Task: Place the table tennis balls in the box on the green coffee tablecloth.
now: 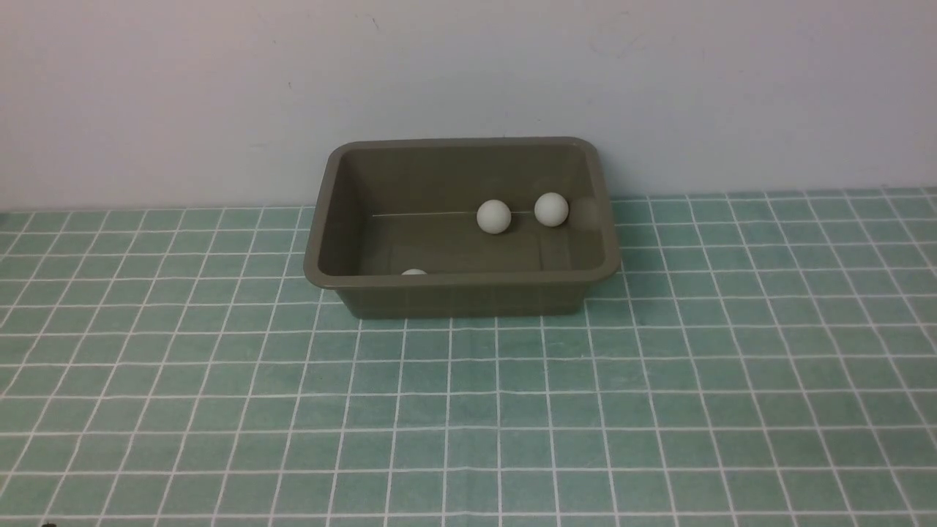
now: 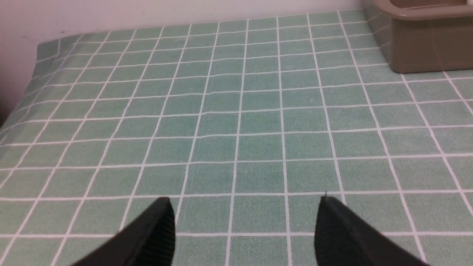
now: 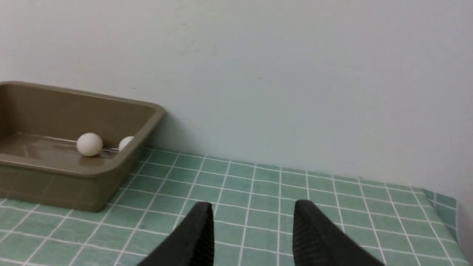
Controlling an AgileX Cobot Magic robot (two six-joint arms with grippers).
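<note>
Left gripper [image 2: 245,221] has its ribbed black jaws spread wide over bare cloth; right gripper [image 3: 253,225] shows a gap too, nothing gripped. Grid-printed tablecloth [image 1: 659,380] looks soft. Smooth olive tub [image 1: 461,293], rounded corners, holds matte white balls [image 1: 493,217]; one's half hidden behind the rim.

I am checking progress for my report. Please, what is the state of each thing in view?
box: upright, three balls visible inside.
middle ball: resting on the box floor.
right ball: resting near the right wall.
front ball: inside, mostly hidden behind the near rim.
tablecloth: spread flat.
left gripper: open, empty.
right gripper: jaws narrowly apart, empty.
</note>
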